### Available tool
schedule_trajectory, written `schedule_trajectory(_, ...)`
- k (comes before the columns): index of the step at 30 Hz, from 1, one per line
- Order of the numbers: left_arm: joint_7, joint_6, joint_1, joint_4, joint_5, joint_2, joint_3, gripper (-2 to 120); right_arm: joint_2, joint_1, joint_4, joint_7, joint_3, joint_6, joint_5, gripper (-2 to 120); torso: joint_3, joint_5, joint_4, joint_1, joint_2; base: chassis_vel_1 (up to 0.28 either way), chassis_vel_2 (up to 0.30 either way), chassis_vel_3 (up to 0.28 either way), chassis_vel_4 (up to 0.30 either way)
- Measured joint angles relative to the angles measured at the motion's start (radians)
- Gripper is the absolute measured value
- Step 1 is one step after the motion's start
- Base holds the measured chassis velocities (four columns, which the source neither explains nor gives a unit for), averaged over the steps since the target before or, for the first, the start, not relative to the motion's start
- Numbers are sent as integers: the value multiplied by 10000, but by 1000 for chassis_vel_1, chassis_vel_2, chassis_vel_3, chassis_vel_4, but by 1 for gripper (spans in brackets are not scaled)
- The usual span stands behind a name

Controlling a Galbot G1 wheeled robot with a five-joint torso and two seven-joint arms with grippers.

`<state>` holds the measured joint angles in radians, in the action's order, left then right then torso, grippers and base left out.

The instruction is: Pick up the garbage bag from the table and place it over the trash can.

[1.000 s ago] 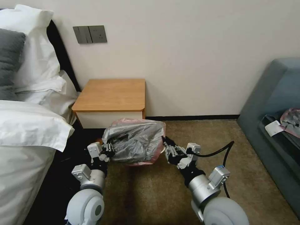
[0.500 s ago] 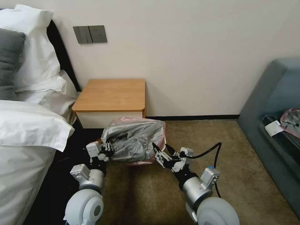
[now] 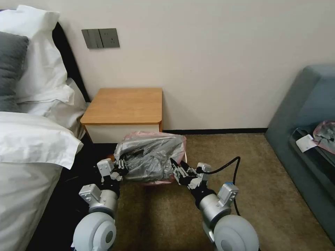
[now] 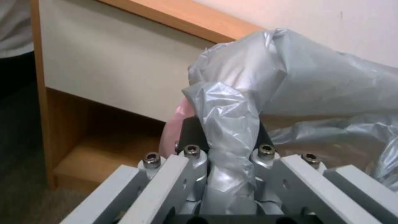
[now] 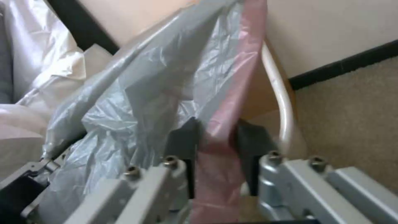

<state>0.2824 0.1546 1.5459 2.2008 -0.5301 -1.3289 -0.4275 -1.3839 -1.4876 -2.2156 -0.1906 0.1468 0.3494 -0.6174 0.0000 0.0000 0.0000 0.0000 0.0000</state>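
The silver-grey garbage bag (image 3: 150,157) with a pale pink rim is stretched low in front of the table (image 3: 125,104), a wooden nightstand with a bare top. My left gripper (image 3: 121,166) is shut on the bag's left side; in the left wrist view a grey fold (image 4: 228,124) is pinched in that gripper (image 4: 226,135). My right gripper (image 3: 177,169) is at the bag's front right corner, and in its wrist view this gripper (image 5: 217,140) is closing on the pink rim (image 5: 236,93). The trash can's cream rim (image 5: 282,102) shows just behind the pink rim; the bag hides the can's body.
A bed (image 3: 31,146) with white linen stands close on the left. At the right, a grey-blue sofa (image 3: 307,115) carries a small pink-and-grey bundle (image 3: 326,134) and a white card (image 3: 305,142). Open carpet (image 3: 216,150) lies between the nightstand and the sofa.
My right arm has swung left and drawn back, bringing its gripper from the bag's right edge to its front right corner. The left arm and the bag have barely moved.
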Motion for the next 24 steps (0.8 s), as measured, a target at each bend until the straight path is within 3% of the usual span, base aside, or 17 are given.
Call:
schedule_trajectory(6,0,0,5,4,5,9,-1,9,14,74,-9,95,43,-149,12,0,0,0,0,0,0,0,0,0,0)
schedule_trajectory(24,72,-13,-123,-228,-27,-45,-136,9,-88,-59,197,53,194,-955,949,0,0,0,0,0,0,0,0,0,0)
